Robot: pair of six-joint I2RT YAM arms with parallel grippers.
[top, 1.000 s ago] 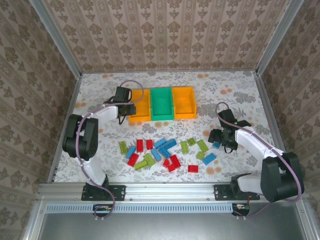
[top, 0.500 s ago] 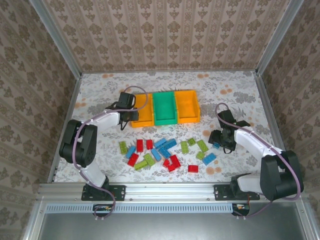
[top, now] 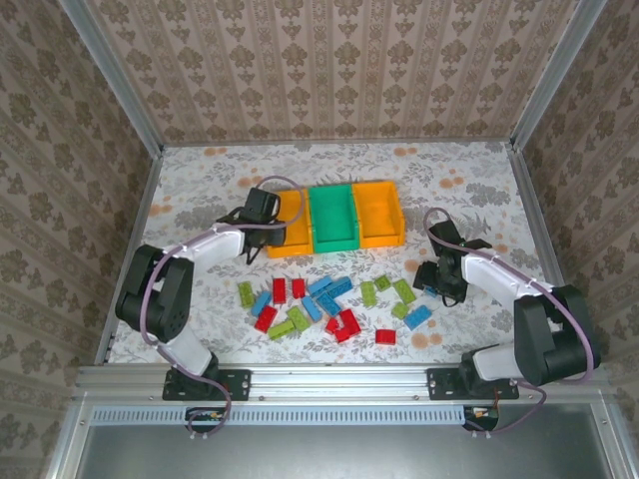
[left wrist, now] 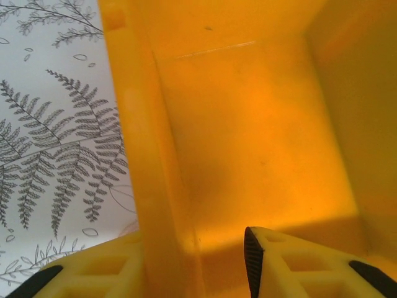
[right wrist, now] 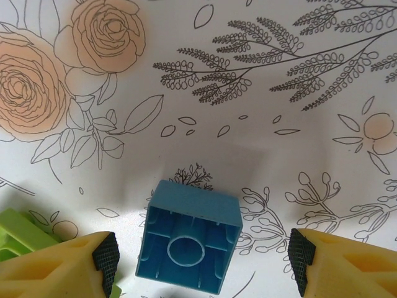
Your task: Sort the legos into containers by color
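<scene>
Right gripper (right wrist: 201, 256) apart, straddling a blue brick (right wrist: 189, 242); best centred and lowered before closing. Left gripper (left wrist: 192, 264) apart, astride the wall of the orange bin (left wrist: 146, 155).

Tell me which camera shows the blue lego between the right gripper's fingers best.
Right wrist: the blue lego sits large, hollow underside up, framed by the right gripper. Top external gives just a blue speck beside that gripper. Left wrist faces an orange bin.
</scene>
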